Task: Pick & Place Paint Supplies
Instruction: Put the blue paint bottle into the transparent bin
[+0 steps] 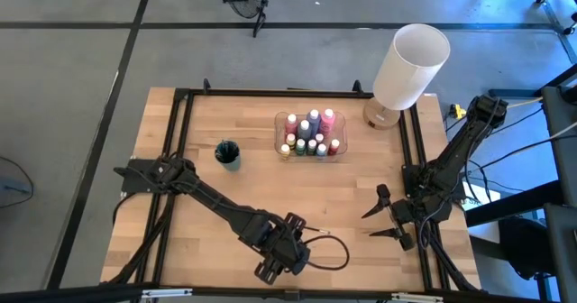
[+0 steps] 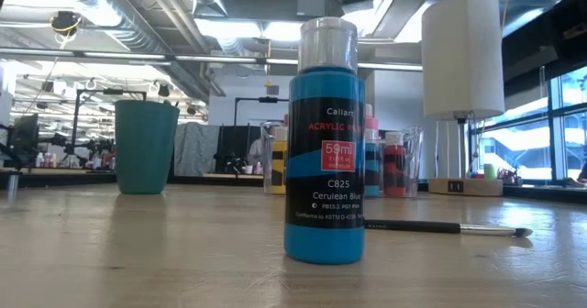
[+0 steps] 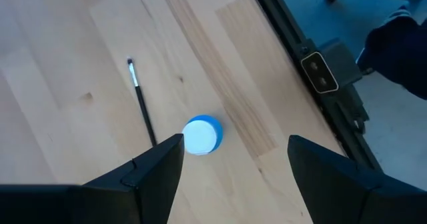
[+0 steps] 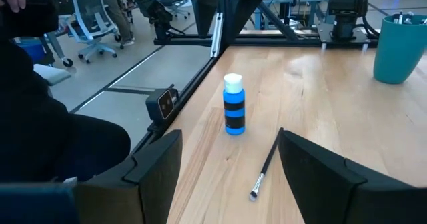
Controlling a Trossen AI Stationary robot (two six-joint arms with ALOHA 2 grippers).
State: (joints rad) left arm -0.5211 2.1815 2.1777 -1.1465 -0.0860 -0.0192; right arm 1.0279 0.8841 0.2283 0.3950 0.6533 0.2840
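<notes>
A blue paint bottle (image 2: 324, 143) with a pale cap stands upright on its base near the table's near edge; it also shows in the left wrist view (image 3: 201, 135) and the right wrist view (image 4: 233, 104). A thin dark-handled paintbrush (image 3: 140, 104) lies flat on the wood beside it. My left gripper (image 3: 235, 143) hangs open above the bottle, pointing steeply down, and touches nothing. In the high view this gripper (image 1: 281, 256) hides the bottle. My right gripper (image 1: 383, 217) waits open at the right, pointing toward the bottle, clear of everything.
A clear bin of several paint bottles (image 1: 309, 133) stands at the table's far middle, and a teal cup stands to the left of it. A big white lamp (image 1: 410, 68) is at the far right corner. A black rail with a small camera (image 3: 320, 74) runs along the near edge. A person's dark clothing (image 4: 40, 131) is just beyond it.
</notes>
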